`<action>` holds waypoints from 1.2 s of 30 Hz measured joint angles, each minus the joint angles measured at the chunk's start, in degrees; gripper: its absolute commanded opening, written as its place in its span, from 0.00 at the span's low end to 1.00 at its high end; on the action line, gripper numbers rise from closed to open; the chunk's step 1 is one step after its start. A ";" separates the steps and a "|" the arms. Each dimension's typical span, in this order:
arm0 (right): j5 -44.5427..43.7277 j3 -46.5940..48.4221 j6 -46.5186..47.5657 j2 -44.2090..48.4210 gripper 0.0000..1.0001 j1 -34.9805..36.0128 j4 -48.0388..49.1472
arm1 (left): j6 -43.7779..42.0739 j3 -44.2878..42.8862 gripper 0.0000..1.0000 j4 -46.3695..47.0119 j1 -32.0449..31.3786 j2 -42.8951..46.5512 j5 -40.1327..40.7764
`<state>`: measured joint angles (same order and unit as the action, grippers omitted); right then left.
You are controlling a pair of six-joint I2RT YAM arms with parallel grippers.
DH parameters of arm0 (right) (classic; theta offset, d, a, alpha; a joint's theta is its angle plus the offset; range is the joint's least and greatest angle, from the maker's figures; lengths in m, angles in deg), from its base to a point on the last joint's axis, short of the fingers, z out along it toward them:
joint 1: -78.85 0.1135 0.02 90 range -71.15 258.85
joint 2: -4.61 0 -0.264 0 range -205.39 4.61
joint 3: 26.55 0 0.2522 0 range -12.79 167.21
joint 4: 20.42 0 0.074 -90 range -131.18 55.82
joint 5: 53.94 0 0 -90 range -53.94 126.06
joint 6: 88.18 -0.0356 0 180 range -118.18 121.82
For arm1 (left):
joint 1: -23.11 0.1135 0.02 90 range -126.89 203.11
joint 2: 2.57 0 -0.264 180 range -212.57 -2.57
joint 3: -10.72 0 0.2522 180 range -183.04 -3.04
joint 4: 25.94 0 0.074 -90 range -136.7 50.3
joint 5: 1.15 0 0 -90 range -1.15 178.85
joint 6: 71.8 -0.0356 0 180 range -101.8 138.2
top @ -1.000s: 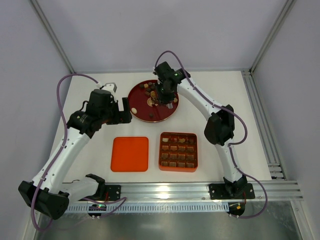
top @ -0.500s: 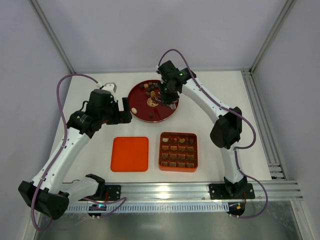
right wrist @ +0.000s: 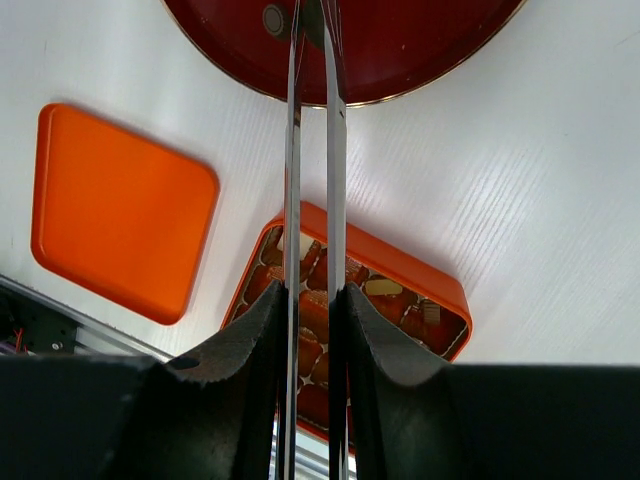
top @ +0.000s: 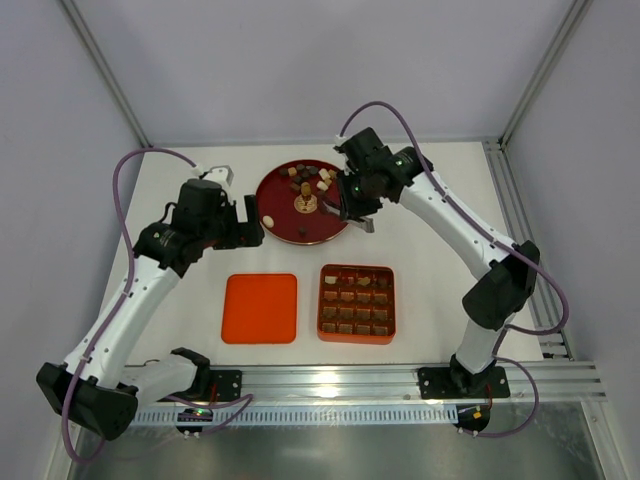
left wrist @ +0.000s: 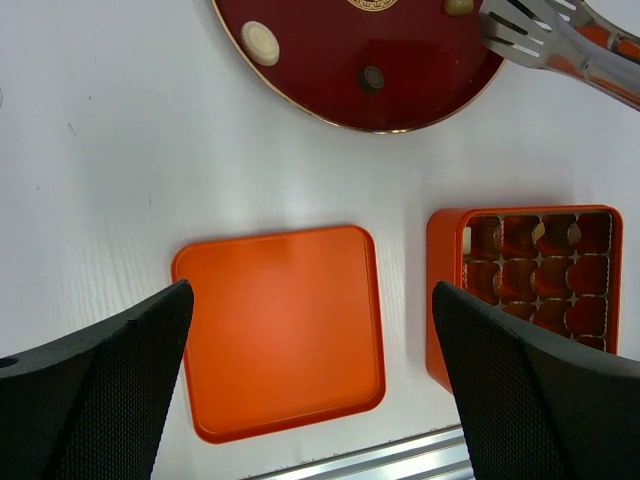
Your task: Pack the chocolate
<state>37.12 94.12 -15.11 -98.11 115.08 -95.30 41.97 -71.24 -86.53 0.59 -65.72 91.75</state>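
Note:
Several chocolate pieces (top: 305,178) lie on the dark red plate (top: 290,228) at the back. A cream piece (left wrist: 260,42) and a dark round one (left wrist: 372,77) lie near its front rim. More pieces fill cells of the orange gridded box (top: 357,303). My right gripper (top: 362,190) is shut on the metal tweezers (right wrist: 291,150), whose tips (left wrist: 520,35) hang over the plate's right front edge. Whether they hold a piece I cannot tell. My left gripper (top: 250,225) stands wide open left of the plate, with nothing between its fingers.
The flat orange lid (top: 260,308) lies left of the box, a strip of white table between them. An aluminium rail (top: 400,380) runs along the near edge, and grey walls close in the back and sides.
My right arm has swung to the right and toward the front, carrying the tweezers from the plate's middle to its right front edge. The left arm has not moved.

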 measured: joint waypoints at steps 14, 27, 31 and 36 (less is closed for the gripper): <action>0.42 -14.80 -2.51 12.13 0.28 4.96 0.79 | 0.24 0.55 1.00 0.81 0.00 -0.46 -0.20; 0.42 -32.26 -9.44 29.31 0.28 11.47 1.84 | 0.31 0.59 1.00 0.94 0.00 -0.87 -0.20; 0.37 -34.95 -11.74 30.18 0.28 13.46 2.54 | 0.33 0.59 1.00 0.92 0.00 -0.87 -0.17; 0.37 -36.92 -13.73 31.17 0.28 15.52 3.72 | 0.33 0.59 1.00 0.94 0.00 -0.87 -0.17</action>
<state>37.49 57.20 -28.83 -66.94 130.60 -91.59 42.30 -70.65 -85.59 0.59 -66.60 91.58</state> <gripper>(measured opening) 0.303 0.995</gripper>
